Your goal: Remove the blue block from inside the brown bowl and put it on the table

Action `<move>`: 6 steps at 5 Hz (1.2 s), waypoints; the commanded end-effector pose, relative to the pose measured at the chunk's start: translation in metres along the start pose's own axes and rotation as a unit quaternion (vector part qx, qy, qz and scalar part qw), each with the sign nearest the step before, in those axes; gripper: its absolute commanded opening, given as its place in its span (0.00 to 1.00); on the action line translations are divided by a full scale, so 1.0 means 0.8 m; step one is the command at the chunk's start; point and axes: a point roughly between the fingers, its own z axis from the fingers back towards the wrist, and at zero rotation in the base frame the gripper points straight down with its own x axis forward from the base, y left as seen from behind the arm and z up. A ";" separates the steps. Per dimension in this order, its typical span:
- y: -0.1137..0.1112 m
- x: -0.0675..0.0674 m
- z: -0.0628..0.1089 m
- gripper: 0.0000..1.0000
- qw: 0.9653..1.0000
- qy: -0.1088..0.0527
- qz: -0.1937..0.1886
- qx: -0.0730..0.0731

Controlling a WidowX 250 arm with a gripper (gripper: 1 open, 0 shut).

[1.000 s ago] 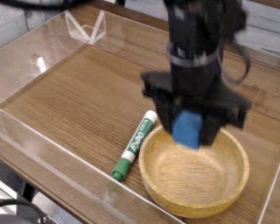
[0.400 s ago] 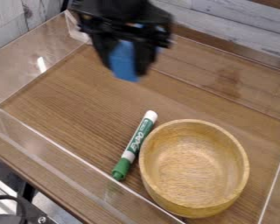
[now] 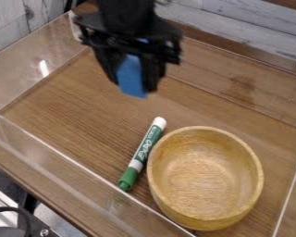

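Note:
My black gripper (image 3: 133, 81) hangs above the table (image 3: 77, 111) at the upper middle of the view, up and left of the brown bowl. It is shut on the blue block (image 3: 133, 74), which stands upright between the fingers, well off the surface. The brown bowl (image 3: 250, 199) sits at the lower right, round, light wood, with nothing inside it.
A green-and-white marker (image 3: 141, 154) lies on the table against the bowl's left side. Low clear acrylic walls (image 3: 45, 148) run along the table's edges. A clear triangular stand (image 3: 92, 35) is at the back left.
The gripper lifted the blue block out of the bowl and carried it up and left across the table. In the last half second it has started moving down toward the table.

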 end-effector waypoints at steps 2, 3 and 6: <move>-0.029 0.003 -0.004 0.00 1.000 -0.027 -0.004 -0.001; -0.017 -0.004 -0.004 0.00 1.000 -0.026 -0.008 0.001; 0.036 -0.016 -0.017 0.00 0.999 -0.029 0.006 0.013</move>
